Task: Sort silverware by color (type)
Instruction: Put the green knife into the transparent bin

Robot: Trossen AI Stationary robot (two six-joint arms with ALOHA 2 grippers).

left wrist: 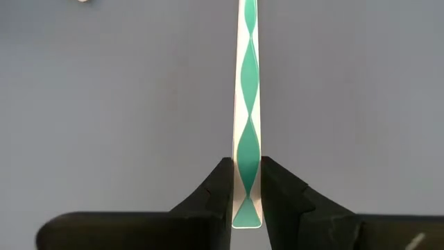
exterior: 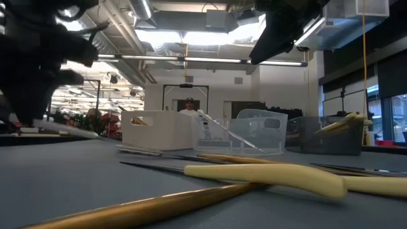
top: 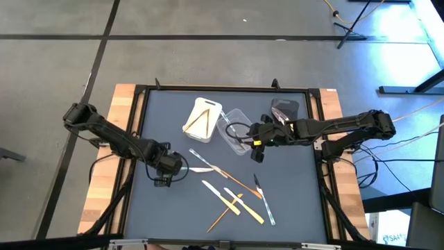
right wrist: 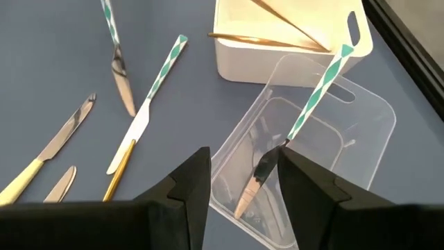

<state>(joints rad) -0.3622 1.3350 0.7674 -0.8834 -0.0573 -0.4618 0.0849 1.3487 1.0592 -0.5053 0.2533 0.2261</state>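
Between the two dark, blocky fingers of the left gripper point(left wrist: 247, 191) sits the flat, slim handle of a utensil patterned in green and white diamonds point(left wrist: 248, 104), pinched near its rounded end, the rest running straight out ahead of the jaws over the smooth matte blue-grey table mat point(top: 173, 208). Seen from above, this left gripper point(top: 165, 167) is low over the mat, and the loose silverware point(top: 232, 194) lies scattered just to its right: pale yellow handles, thin gold-toned ones and silvery blades, some crossing each other. Farther off, the right gripper point(right wrist: 243, 184) hangs with its jaws partly open, holding nothing, over the clear plastic rectangular tub point(right wrist: 364, 128); a green-and-white handled knife point(right wrist: 305, 118) leans inside that tub, blade down just ahead of the fingers, handle resting on the rim. Just beyond the clear tub stands the white opaque rectangular tub point(right wrist: 277, 59), with gold-toned pieces inside. Beside the right arm sits a dark grey tub point(top: 284, 109).
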